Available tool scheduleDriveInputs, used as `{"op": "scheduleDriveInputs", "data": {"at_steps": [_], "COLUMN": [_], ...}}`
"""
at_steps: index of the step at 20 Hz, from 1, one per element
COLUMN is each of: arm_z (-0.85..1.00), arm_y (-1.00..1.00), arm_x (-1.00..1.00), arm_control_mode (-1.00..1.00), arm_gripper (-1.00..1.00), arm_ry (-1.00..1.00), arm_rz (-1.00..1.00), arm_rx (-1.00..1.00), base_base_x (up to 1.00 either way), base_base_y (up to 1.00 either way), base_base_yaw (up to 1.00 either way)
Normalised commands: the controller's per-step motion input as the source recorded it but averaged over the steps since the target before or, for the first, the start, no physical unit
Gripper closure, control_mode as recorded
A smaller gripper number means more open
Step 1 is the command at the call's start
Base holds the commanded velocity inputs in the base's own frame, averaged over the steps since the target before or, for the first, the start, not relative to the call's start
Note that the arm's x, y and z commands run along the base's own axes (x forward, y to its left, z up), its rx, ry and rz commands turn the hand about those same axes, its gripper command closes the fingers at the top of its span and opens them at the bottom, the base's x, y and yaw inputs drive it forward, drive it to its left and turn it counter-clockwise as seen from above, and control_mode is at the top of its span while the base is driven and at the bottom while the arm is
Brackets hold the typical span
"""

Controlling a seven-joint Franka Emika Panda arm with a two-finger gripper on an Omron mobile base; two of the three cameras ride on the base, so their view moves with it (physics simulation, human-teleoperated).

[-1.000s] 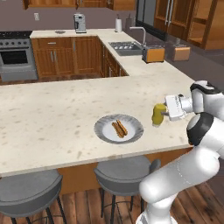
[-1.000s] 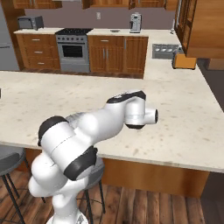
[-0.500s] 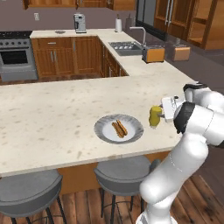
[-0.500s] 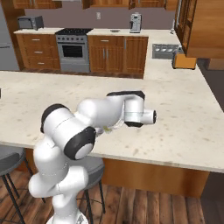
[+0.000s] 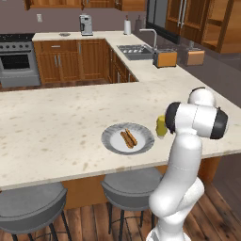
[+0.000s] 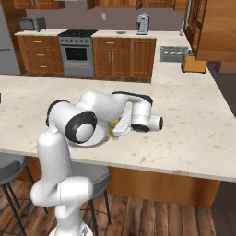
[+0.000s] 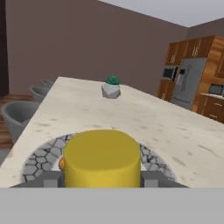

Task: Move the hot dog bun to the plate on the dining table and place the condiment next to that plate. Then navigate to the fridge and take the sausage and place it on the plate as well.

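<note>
One round grey plate (image 5: 112, 140) with a cobbled pattern sits on the speckled cream dining counter (image 5: 52, 127), carrying one brown hot dog bun (image 5: 128, 138). One yellow cylindrical condiment bottle (image 7: 102, 158) is held just right of the plate, pinched between the gripper's (image 7: 102, 178) jaws. Two grey round stools (image 5: 29, 211) stand below. One small potted succulent (image 7: 111, 87) sits farther along the counter.

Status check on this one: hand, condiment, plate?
Hand shut on yellow condiment, beside plate. Bun on plate. Nothing in the way.

Glossy white arm (image 5: 184, 160), dark joints
</note>
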Motion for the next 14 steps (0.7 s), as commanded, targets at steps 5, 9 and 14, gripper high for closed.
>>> {"op": "scheduleDriveInputs", "data": {"at_steps": [5,9,14], "arm_z": [-0.27,-0.24,-0.24], "arm_y": [-0.02,0.00,0.00], "arm_x": [0.23,0.19,0.20], "arm_control_mode": [-1.00,-1.00,-1.00], "arm_gripper": [1.00,1.00,1.00], "arm_ry": [0.00,0.00,0.00], "arm_rz": [0.04,0.05,0.05], "arm_rx": [0.00,0.00,0.00], "base_base_x": [0.00,0.00,0.00], "base_base_y": [0.00,0.00,0.00], "base_base_yaw": [0.00,0.00,0.00]}}
